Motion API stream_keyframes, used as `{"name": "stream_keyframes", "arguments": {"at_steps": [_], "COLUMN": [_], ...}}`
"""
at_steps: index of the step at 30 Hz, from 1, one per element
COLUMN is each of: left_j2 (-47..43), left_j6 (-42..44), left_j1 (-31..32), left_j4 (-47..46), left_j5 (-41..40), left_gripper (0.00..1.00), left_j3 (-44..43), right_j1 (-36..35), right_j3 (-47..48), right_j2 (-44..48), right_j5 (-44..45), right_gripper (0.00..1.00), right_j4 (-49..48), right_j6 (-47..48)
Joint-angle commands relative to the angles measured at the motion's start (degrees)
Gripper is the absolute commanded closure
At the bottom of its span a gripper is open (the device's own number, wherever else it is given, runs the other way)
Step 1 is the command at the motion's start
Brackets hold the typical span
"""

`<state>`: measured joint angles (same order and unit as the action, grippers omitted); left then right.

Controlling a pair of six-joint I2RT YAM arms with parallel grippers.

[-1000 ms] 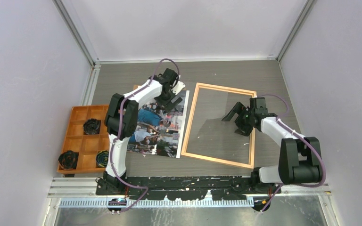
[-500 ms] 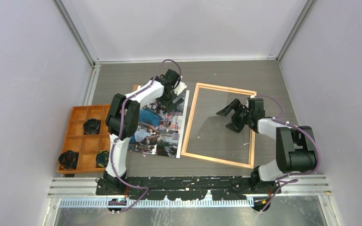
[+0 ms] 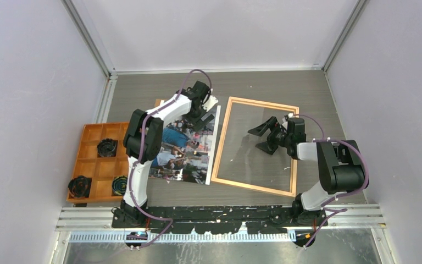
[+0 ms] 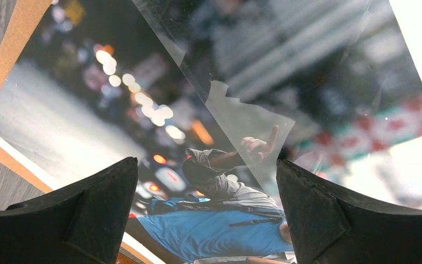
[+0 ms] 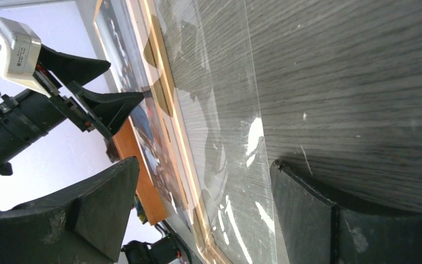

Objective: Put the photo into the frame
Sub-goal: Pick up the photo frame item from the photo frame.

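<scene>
The photo [image 3: 182, 153], a colourful crowd print, lies flat to the left of the frame [image 3: 220, 143], a thin light-orange wood rectangle. My left gripper [image 3: 200, 114] hovers open just above the photo's far end. In the left wrist view the print [image 4: 209, 165] fills the space between the spread fingers [image 4: 90, 214]. My right gripper [image 3: 264, 137] is open and turned on its side, low inside the frame. One of its fingertips [image 5: 313, 214] rests on the table beside the edge of a clear sheet [image 5: 225, 143]. Nothing is held between its jaws.
The clear sheet [image 3: 247, 159] lies across the frame's left side. A brown backing board [image 3: 158, 102] peeks out from under the photo's far left corner. An orange compartment tray [image 3: 90, 165] holding dark round items stands at the left. Walls enclose the table.
The right gripper has slid left, deeper into the frame, and turned further onto its side. The left gripper has barely shifted over the photo.
</scene>
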<state>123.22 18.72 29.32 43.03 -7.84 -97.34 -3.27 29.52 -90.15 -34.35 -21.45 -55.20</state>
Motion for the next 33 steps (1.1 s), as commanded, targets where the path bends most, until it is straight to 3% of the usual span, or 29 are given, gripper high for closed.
{"name": "stream_keyframes", "arguments": {"at_steps": [1, 10, 16, 23, 30, 33], "left_j2": [1.50, 1.32, 0.91, 0.48, -0.20, -1.04], "left_j6": [0.72, 1.10, 1.47, 1.91, 1.75, 1.71], "left_j1": [0.81, 1.00, 1.00, 1.00, 1.00, 0.91], "left_j4": [-0.93, -0.76, -0.44, -0.22, 0.31, 1.21], "left_j5": [0.33, 0.36, 0.29, 0.28, -0.47, -0.54], "left_gripper": [0.01, 0.01, 0.01, 0.01, 0.00, 0.00], "left_j3": [1.45, 1.54, 1.62, 1.63, 0.39, -1.33], "right_j1": [-0.94, -0.93, -0.91, -0.89, -0.88, -0.86], "right_j3": [-3.66, -6.67, -5.87, -3.43, 2.16, 5.18], "right_j2": [1.18, 1.81, -0.78, 1.24, 9.36, 12.80], "right_j5": [-2.44, -10.06, -9.74, -6.42, 0.96, 6.34], "right_gripper": [0.07, 0.11, 0.27, 0.52, 0.96, 0.99], "right_j4": [-4.56, -28.22, -28.64, -16.65, 8.86, 21.49], "right_j6": [-3.82, -15.46, -16.11, -6.43, 8.05, 13.12]}}
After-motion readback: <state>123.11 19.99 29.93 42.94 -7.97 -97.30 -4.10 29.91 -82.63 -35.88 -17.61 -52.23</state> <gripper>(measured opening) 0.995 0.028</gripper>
